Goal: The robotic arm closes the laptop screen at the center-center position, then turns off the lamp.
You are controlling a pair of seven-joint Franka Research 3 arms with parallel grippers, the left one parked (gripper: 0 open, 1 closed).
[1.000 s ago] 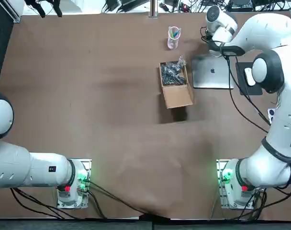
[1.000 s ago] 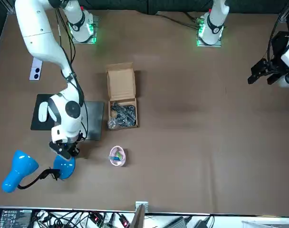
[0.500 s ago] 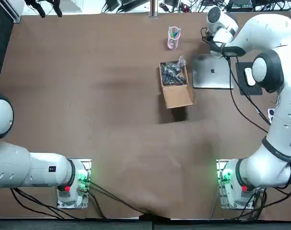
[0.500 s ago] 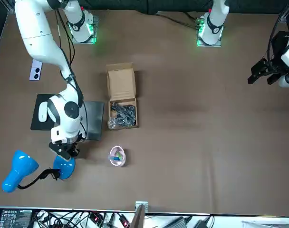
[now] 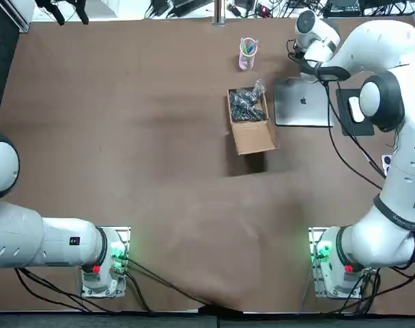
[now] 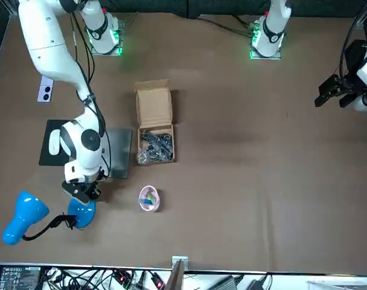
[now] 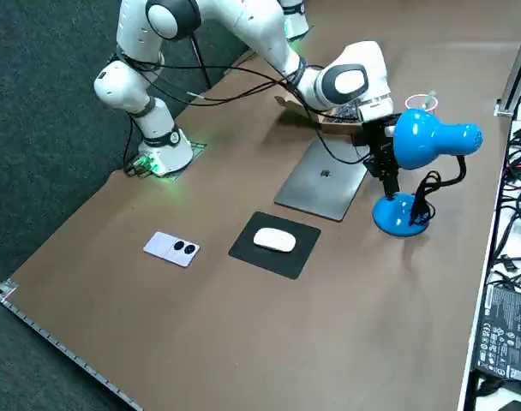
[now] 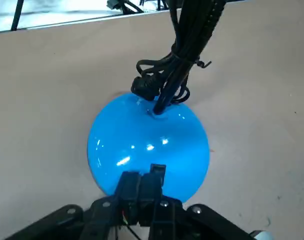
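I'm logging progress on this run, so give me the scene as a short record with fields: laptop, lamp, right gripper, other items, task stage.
laptop: closed, lid flat, next to the cardboard box
lamp: blue; base just beyond the laptop; lit or not cannot be told
right gripper: fingers shut, tips over the base
cardboard box: flaps open, dark items inside
cup: pink, upright
mouse: white, on a black pad
task stage: laptop step done; lamp step under way
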